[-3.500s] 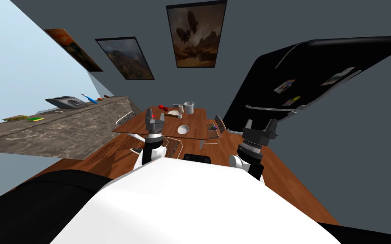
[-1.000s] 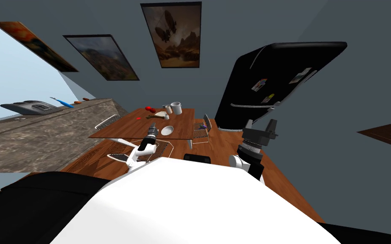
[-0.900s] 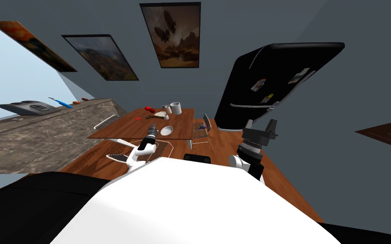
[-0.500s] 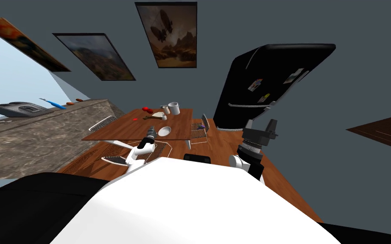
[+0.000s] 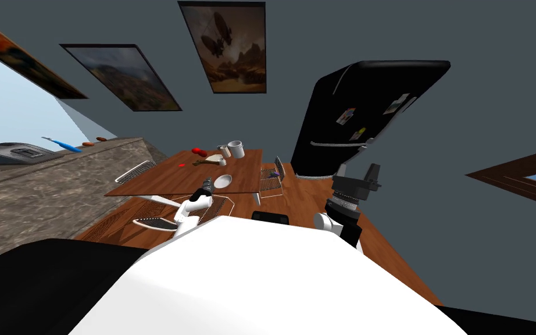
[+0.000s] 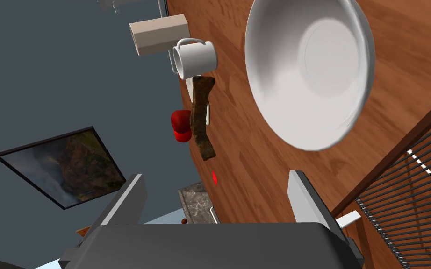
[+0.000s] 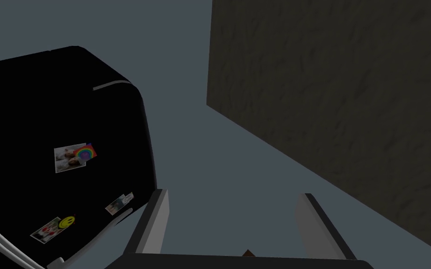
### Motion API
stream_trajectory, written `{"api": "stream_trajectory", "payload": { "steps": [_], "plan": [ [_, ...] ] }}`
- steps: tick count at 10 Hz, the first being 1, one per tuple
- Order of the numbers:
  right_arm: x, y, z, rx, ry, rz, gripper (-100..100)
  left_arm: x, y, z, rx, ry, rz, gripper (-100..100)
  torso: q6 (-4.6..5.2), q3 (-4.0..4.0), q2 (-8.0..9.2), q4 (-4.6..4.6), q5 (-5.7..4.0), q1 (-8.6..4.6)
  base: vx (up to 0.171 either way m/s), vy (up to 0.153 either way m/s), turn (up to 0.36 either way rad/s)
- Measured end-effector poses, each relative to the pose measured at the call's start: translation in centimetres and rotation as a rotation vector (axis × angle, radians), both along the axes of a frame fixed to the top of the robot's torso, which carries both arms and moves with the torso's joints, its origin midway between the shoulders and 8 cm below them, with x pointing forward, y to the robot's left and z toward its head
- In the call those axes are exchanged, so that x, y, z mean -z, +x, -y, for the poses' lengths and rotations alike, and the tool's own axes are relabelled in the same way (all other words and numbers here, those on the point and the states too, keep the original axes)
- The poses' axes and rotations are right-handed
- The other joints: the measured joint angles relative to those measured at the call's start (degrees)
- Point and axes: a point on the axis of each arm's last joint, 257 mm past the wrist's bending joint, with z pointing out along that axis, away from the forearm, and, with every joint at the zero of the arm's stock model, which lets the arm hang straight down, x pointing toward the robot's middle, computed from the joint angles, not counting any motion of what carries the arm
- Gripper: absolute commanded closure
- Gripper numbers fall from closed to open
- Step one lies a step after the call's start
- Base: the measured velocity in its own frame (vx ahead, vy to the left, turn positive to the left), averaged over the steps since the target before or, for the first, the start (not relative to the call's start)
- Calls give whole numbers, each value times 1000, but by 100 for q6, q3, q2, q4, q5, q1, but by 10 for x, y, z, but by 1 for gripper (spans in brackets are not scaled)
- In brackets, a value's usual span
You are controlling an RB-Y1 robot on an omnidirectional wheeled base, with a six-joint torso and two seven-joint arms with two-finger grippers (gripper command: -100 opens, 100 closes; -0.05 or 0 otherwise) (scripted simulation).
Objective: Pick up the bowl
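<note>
A shallow white bowl (image 5: 222, 181) (image 6: 310, 70) rests on the brown wooden table (image 5: 156, 177) close to its near edge. My left gripper (image 5: 208, 185) (image 6: 217, 196) is stretched out low over that edge, just short of the bowl. Its fingers (image 6: 128, 198) stand open with nothing between them, and the bowl lies a little beyond the tips. My right gripper (image 5: 357, 172) (image 7: 233, 217) is raised at my right side near the black fridge (image 5: 365, 110), open and empty.
Farther along the table lie a brown stick-like thing (image 6: 202, 116), a white mug (image 6: 195, 58), a beige box (image 6: 159, 33) and a red object (image 6: 181, 126). Wire-mesh chairs (image 5: 272, 174) stand around the table. A stone counter (image 5: 57, 180) runs along the left.
My left arm has dropped from upright and reached out toward the bowl. My head view has swung, so the table and counter have slid leftward. The right arm has stayed put.
</note>
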Motion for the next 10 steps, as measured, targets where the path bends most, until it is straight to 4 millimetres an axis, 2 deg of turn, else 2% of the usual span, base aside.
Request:
{"api": "stream_trajectory", "payload": {
  "steps": [2, 10],
  "plan": [
    [0, 0, 0, 0, 0, 0, 0, 11, -5, -11, -27, -32, -43, -100, 0, 0, -1, 0, 0, 2, 14, -19, -38],
    [0, 0, 0, 0, 0, 0, 0, 70, -30, -33, -136, -197, -235, -100, -1, 0, 0, 0, 1, 9, 15, -8, -50]
  ]
}}
